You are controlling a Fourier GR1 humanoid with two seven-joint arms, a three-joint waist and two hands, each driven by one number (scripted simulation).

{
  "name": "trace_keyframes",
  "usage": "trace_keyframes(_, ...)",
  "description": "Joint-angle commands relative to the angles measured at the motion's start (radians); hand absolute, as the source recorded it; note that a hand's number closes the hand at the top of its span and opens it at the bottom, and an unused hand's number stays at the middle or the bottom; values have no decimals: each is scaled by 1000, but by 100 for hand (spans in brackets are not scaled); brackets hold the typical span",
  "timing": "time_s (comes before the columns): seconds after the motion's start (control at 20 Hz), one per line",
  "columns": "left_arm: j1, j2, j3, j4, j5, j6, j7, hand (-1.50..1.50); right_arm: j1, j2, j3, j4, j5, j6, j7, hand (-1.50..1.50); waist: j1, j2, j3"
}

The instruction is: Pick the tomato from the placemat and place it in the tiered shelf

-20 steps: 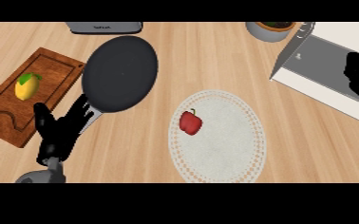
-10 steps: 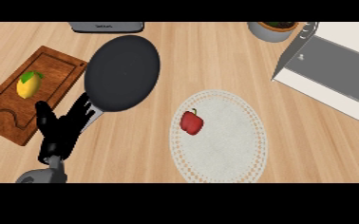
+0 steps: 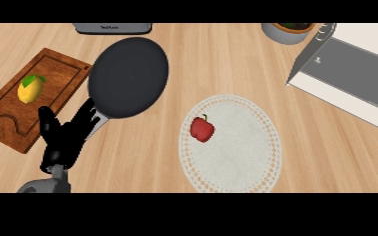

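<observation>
Resting at the near left, the left hand (image 3: 63,140) is seen with its fingers (image 3: 47,122) straight and apart, holding nothing. Just right of it, on the wooden surface (image 3: 221,70), a white placemat (image 3: 244,150) is laid, and the red tomato (image 3: 201,129) sits on its left part. A dark pan (image 3: 129,77) lies between hand and placemat, farther back. A cutting board (image 3: 55,80) with a yellow fruit (image 3: 29,89) is placed at the left. The tiered shelf (image 3: 339,70) is found far right, beside a potted plant (image 3: 289,31).
</observation>
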State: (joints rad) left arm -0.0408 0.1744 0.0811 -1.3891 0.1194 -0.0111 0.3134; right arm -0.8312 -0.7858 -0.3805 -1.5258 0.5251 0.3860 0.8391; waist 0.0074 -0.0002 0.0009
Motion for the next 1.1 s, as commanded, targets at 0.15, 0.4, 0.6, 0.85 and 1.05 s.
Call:
trace_keyframes(0.15,65,-25,-28,-41,-24,3,-4,0,23,-42,12,175,36,-51,-174,150,1,0,-1)
trace_keyframes(0.4,33,10,4,-27,0,-35,4,0,-77,-43,43,398,88,-140,-264,150,9,3,-1)
trace_keyframes(0.6,-25,-19,-5,-7,-22,12,47,0,-55,-39,55,428,119,-196,-326,150,2,2,-1)
trace_keyframes(0.85,23,4,18,-23,-1,-29,20,0,-21,-54,25,522,116,-265,-462,150,1,1,-1)
trace_keyframes(1.05,-33,-23,12,55,-32,-4,-28,0,-110,-42,54,613,132,-279,-483,150,3,3,-1)
